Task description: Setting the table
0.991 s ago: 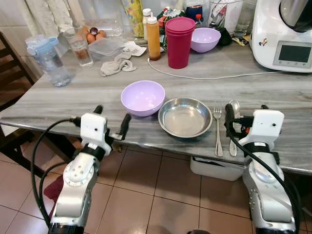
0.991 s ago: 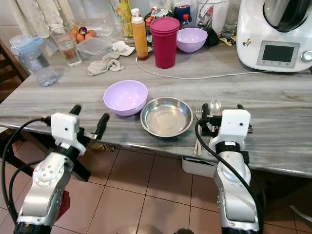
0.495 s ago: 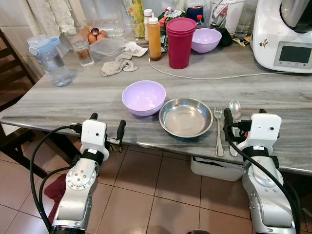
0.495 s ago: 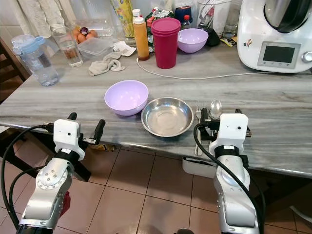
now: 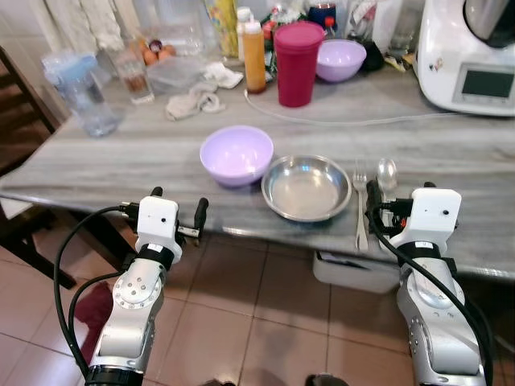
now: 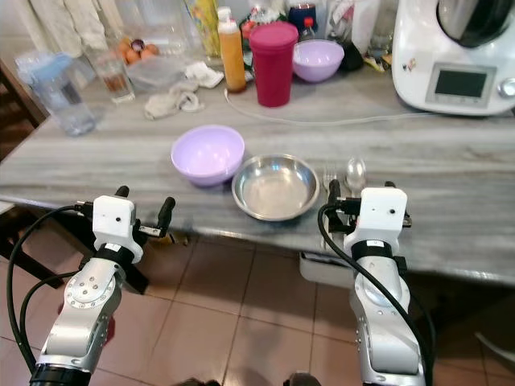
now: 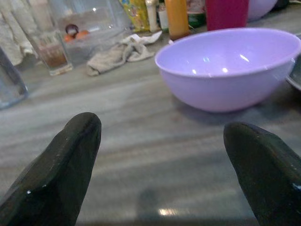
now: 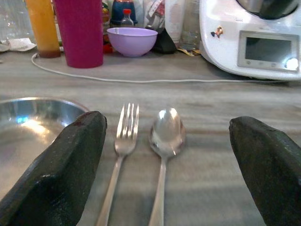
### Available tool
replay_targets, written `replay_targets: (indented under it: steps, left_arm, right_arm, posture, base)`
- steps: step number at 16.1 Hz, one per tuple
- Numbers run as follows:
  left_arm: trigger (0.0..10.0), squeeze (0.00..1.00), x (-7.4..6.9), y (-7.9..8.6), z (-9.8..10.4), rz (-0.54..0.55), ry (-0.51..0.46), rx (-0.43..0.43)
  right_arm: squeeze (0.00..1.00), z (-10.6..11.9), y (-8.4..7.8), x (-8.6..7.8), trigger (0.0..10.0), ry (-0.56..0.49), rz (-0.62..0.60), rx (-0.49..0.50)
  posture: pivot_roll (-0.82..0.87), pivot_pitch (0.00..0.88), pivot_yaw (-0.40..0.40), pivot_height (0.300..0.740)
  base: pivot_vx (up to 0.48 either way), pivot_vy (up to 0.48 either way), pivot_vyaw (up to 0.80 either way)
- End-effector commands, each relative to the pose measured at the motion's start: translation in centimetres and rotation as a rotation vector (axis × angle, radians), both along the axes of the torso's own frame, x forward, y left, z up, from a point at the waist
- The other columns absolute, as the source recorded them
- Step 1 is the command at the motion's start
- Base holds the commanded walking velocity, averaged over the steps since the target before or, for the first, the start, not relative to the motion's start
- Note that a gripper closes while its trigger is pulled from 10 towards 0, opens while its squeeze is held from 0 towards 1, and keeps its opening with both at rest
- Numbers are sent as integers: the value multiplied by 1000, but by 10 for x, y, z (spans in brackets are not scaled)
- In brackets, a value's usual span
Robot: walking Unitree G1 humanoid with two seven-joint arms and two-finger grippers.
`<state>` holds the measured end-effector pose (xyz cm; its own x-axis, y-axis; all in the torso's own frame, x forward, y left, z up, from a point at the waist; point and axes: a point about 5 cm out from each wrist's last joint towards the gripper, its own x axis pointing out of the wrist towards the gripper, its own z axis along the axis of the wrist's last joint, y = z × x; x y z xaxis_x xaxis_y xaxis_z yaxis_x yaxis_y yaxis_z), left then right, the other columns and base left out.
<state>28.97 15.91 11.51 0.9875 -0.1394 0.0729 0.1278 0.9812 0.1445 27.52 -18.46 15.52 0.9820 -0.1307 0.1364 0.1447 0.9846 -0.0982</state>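
bowl [image 5: 236, 154] left of dish [image 5: 306, 187], fork [image 5: 360, 201], spoon [image 5: 386, 172] right

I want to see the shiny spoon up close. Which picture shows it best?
The right wrist view: the silver metal spoon lies large and sharp beside the silver fork, between the open right jaws. In the two eye views it is small, its handle partly hidden behind the right gripper.

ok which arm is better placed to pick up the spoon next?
Right. The right gripper is open at the table edge, pointing at the spoon and fork. The left gripper sits by the purple bowl, with the steel dish between.
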Motion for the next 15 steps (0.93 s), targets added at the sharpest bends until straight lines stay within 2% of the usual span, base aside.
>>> replay_targets:
  steps: [1,5,15]
  left_arm:
    - [10000,0,-1,6,-3,19,9,15]
    - [10000,0,0,8,-6,19,13,21]
    - [10000,0,-1,8,-11,9,19,31]
  right_arm:
    - [0,4,2,-1,10000,-12,9,2]
    - [0,3,2,-1,10000,-8,9,7]
    - [0,3,4,1,10000,-8,10,9]
  posture:
    - [-219,83,93,740]
    - [-219,82,94,740]
    - [-215,79,97,740]
  base:
    - [-277,0,-600]
    - [-315,0,-614]
    - [-313,0,0]
